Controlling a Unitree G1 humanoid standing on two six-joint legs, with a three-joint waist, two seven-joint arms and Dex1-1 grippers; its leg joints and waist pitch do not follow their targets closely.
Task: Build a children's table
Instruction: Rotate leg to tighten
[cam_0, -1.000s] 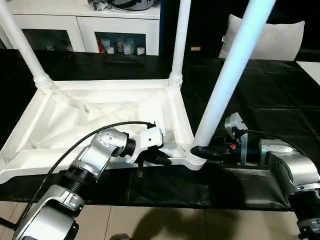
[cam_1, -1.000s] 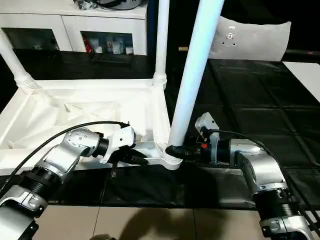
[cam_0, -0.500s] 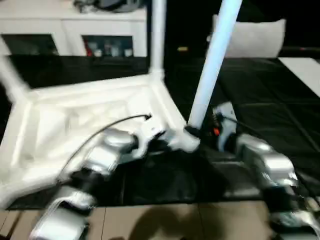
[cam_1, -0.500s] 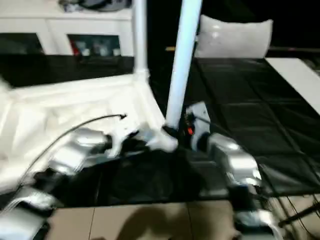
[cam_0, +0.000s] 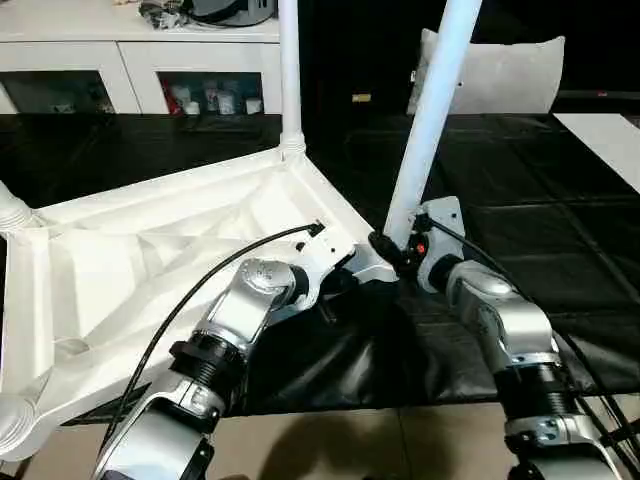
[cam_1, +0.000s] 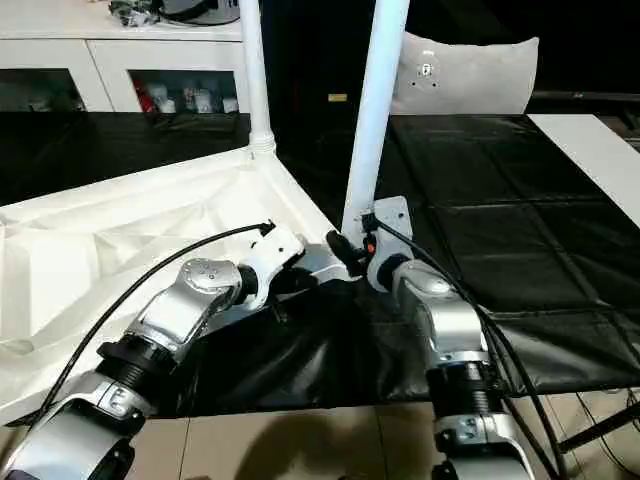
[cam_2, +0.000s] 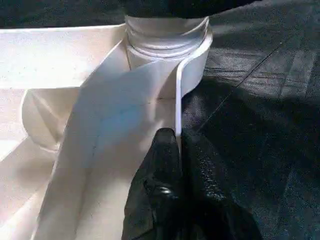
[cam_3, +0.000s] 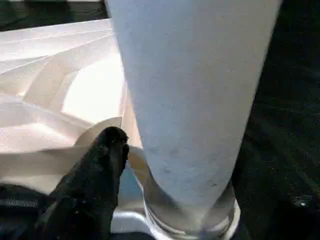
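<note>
Left tool (cam_2: 175, 165): clenched on the thin side wall of the white table top (cam_0: 150, 270), one black finger on each face of the wall, just beside the near corner socket (cam_2: 167, 47)
Right tool (cam_0: 392, 250): set at the base of the near leg (cam_0: 432, 110); one black finger (cam_3: 97, 170) lies against the tube just above the socket; the other is hidden, so I cannot tell whether it grasps or only rests there
Table top location: upside down on the black-covered desk (cam_0: 560, 220), ribbed underside facing up, turned at an angle to the desk edge, near side at that edge
Legs: far leg (cam_0: 290, 70) upright in its socket; near leg leaning slightly; a third leg end (cam_0: 12, 212) at the left corner; a bare socket (cam_0: 18, 428) at the near left corner, past the desk edge, over the floor
Risk, seating: threads show above the near socket rim, so the leg is judged not fully home; side load could cross the thread or pop it out
Risk, grip: the wall is thin and flexible; torque on the leg may bend it or slip it from the left tool
Risk, tipping: the long leg gives leverage; the top could pivot or slide off the desk edge
Risk, cable: the black cable (cam_0: 200, 290) over the left forearm could snag a rib or a leg
</note>
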